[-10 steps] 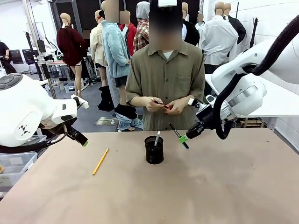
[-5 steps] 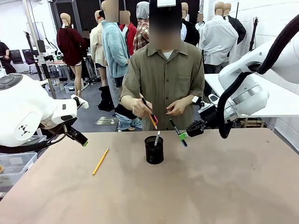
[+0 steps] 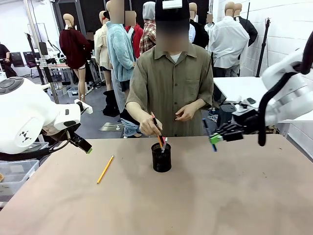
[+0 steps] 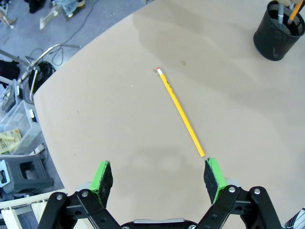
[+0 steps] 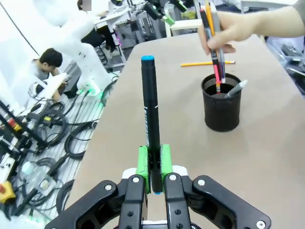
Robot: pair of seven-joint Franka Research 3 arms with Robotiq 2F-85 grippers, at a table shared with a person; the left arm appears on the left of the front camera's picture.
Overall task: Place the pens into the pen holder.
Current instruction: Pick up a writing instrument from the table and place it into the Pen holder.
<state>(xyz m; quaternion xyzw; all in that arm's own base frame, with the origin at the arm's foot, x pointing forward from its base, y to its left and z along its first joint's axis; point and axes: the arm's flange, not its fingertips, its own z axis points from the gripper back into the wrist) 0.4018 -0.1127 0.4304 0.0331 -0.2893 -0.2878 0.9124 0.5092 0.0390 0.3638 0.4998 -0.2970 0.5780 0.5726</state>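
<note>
ROBOT AND PERSON FILL A DESK CUP: At a tan table [image 3: 234, 196] shared with two white robot arms, a person [image 3: 171, 83] at its 12 o'clock edge holds a bundle of pens [image 5: 213, 43] in one hand [image 3: 148, 128], tips down in the mouth of the black mesh pen holder [image 3: 161, 157] near the table's centre. The left gripper [image 4: 158, 174] hangs above the table with its green pads spread wide and empty. The point of a yellow pencil [image 4: 180, 111] lies just ahead of one pad, and the pencil lies flat at the holder's 9 o'clock. At the holder's 3 o'clock, well apart from it, the right gripper [image 5: 153, 160] is pressed together on the lower barrel of a dark blue-tipped marker [image 5: 150, 109], which stands crosswise to the fingers. A whitish-grey pen [image 5: 237, 88] leans inside the holder. The pens look light, stiff and smooth, likely to swivel in a pinch. The pencil is best taken at mid-length, across its shaft. The holder looks light and easily tipped.
</note>
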